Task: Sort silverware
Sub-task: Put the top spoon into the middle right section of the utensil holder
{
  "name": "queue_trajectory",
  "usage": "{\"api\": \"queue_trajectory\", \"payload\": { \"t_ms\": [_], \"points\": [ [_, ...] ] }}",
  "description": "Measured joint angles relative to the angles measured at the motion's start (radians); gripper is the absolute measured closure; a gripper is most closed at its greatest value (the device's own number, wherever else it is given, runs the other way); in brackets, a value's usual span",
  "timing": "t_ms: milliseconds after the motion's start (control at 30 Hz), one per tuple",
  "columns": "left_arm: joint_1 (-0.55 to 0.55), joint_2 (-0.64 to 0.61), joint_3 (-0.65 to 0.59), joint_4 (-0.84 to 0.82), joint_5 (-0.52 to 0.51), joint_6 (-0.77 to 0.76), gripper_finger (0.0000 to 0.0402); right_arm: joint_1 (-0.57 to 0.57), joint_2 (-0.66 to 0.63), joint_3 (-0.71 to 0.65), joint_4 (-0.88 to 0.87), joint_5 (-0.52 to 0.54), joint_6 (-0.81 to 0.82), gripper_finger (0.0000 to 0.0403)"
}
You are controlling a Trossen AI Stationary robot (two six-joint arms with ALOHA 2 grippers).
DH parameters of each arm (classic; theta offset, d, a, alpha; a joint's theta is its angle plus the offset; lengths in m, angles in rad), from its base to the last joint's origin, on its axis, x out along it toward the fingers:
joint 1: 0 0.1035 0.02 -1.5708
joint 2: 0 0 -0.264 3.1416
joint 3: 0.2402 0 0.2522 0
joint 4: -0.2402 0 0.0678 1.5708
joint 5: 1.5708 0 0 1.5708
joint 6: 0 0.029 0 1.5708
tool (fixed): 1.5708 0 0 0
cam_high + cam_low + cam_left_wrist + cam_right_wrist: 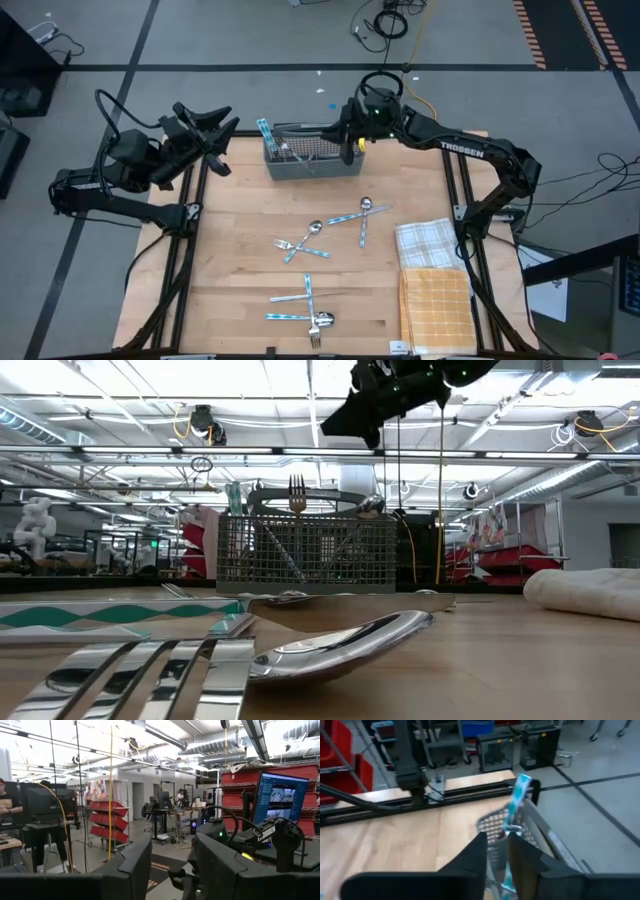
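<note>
The grey mesh basket (312,157) stands at the table's far edge with silverware upright in it: a fork (296,491), a spoon (370,506) and blue-handled pieces (266,133). More silverware lies flat mid-table (330,225) and near the front edge (300,310). My right gripper (350,148) hangs over the basket's right end, its fingers (480,855) a narrow gap apart. One blue-handled piece (518,797) rises from the basket just past them. My left gripper (222,133) waits open and raised at the far left, holding nothing. My right gripper points slanting down over the basket's right end. The blue handle's lower part (508,879) runs close along the inner side of one finger. I cannot tell whether the finger touches it; the piece stands in the basket, leaning on its wall.
A white checked towel (428,240) and an orange checked one (436,300) lie at the table's right edge. A fork and spoon (250,660) lie close to the low camera. Bare wood lies left of the loose silverware.
</note>
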Motion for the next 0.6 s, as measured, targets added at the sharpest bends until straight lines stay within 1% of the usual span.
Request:
{"api": "queue_trajectory", "payload": {
  "t_ms": [133, 200, 267, 333, 433, 533, 600],
  "points": [
    [0.0, 0.0, 0.0, 0.001, -0.001, 0.0, 0.0247, 0.006, 0.0, 0.103, -0.06, -0.001, 0.003, 0.0282],
    [0.0, 0.0, 0.0, 0.001, -0.012, 0.0, 0.0247, 0.006, 0.0, 0.166, -0.098, 0.0, 0.002, 0.0266],
    [0.0, 0.0, 0.0, 0.001, -0.025, 0.0, 0.0247, 0.006, 0.0, 0.233, -0.187, 0.0, 0.002, 0.0257],
    [0.0, 0.0, 0.0, 0.001, -0.032, 0.0, 0.0247, 0.006, 0.0, 0.315, -0.364, 0.0, -0.005, 0.0254],
    [0.0, 0.0, 0.0, -0.008, -0.034, 0.0, 0.0247, 0.013, -0.003, 0.422, -0.746, 0.014, -0.055, 0.0255],
    [0.0, 0.0, 0.0, -0.039, -0.034, -0.001, 0.0247, 0.044, -0.003, 0.443, -1.098, 0.046, -0.057, 0.0259],
    [0.0, 0.0, 0.0, -0.07, -0.035, -0.005, 0.0247, 0.081, 0.0, 0.423, -1.274, 0.082, -0.049, 0.026]
  ]
}}
